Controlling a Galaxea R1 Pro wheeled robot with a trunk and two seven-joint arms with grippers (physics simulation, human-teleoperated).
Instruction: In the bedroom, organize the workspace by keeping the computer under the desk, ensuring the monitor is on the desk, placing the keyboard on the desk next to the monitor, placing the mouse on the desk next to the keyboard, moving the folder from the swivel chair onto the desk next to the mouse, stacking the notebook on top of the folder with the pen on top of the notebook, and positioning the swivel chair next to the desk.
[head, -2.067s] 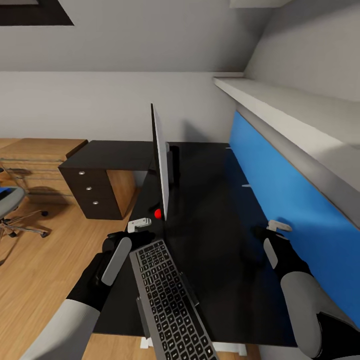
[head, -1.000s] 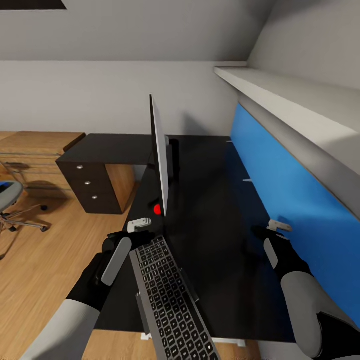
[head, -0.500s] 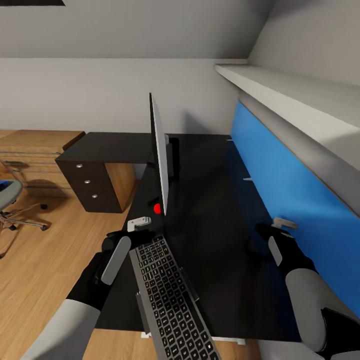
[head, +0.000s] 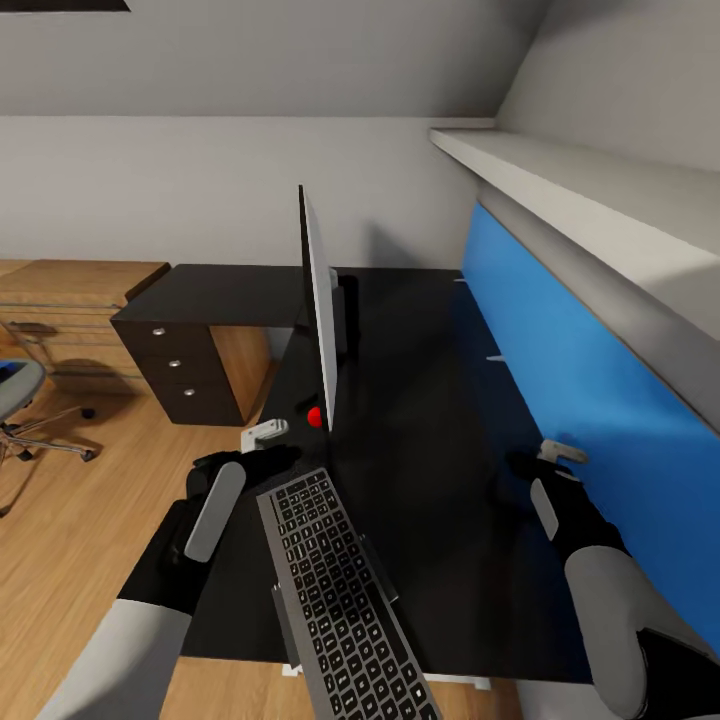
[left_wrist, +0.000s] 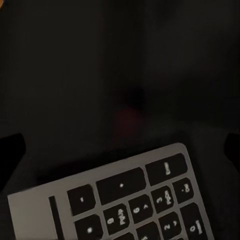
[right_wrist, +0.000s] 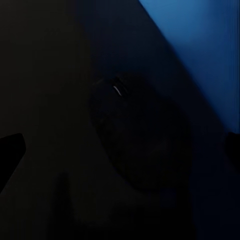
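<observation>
At nine o'clock in the head view we saw the chair (head: 18, 400), cut by the frame edge, on the wood floor (head: 90, 520), with a strip of blue on its seat that we could not make out well enough to name. Behind it, toward ten o'clock, stood a light-wood unit (head: 70, 300), and beside that the desk's (head: 430, 400) black drawer block (head: 175, 370). Our left gripper (head: 262, 438) hung over the desk's near-left edge, just beside the far corner of the keyboard (head: 335, 590); in the left wrist view its fingers (left_wrist: 11, 150) stood wide apart with nothing between them, and the keyboard (left_wrist: 130, 200) lay flat on the desktop below, not touched. The keyboard ran from the centre toward six o'clock, its near end overhanging the desk's front edge. The monitor (head: 320, 310) stood upright on the desk at twelve o'clock from the keyboard, seen nearly edge-on, its red dot (head: 315, 418) just beyond the keyboard's far end. Toward four o'clock our right gripper (head: 545, 462) hovered over the desk near the blue panel (head: 580, 380); in the right wrist view its fingers (right_wrist: 10, 150) were spread and the mouse (right_wrist: 140, 135) lay on the desk between them, whether touched we could not tell.
</observation>
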